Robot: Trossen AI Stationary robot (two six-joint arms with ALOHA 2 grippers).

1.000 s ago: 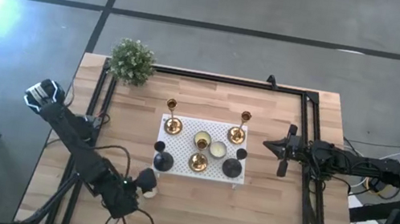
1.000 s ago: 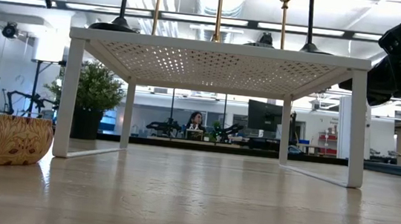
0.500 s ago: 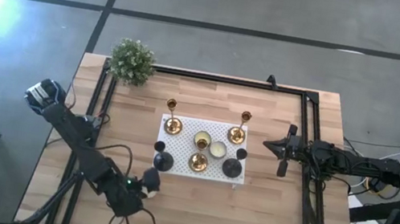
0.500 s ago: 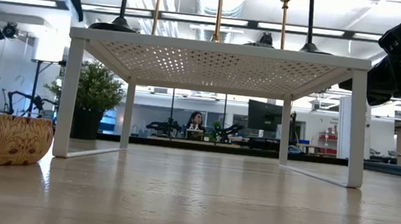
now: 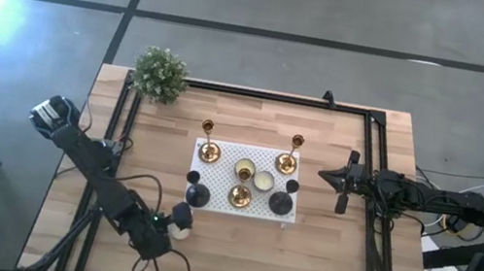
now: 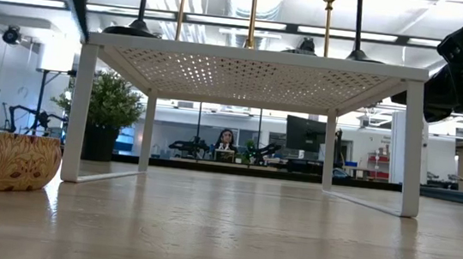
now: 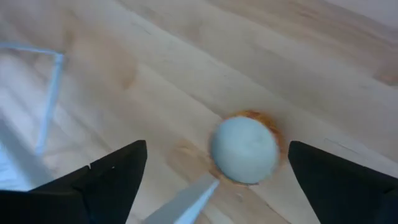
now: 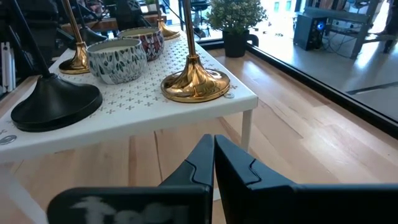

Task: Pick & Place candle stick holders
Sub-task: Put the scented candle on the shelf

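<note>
Brass candle stick holders [image 5: 208, 153] [image 5: 287, 163] [image 5: 240, 195] and black ones [image 5: 196, 195] [image 5: 281, 202] stand by their round bases on a white perforated rack [image 5: 221, 177] mid-table. Off the rack's near left corner a small orange-patterned bowl with a white filling [image 7: 244, 151] [image 6: 4, 160] sits on the wood. My left gripper [image 5: 176, 226] [image 7: 217, 149] hangs over it, open, pointing steeply down with a finger to either side, clear of it. My right gripper [image 5: 326, 176] [image 8: 213, 140] waits shut at the rack's right side, facing a brass base [image 8: 194, 86].
A potted plant [image 5: 160, 73] stands at the far left corner. Black frame rails [image 5: 259, 93] run along the far edge and both sides of the table. Two more small bowls [image 5: 263, 180] [image 5: 244, 168] sit on the rack. A person [image 6: 226, 138] sits far off in the room.
My left gripper has sunk a little toward the patterned bowl; in the low view its dark fingers have come down into the top left corner and stand wider apart. The bowl has stayed where it was on the table.
</note>
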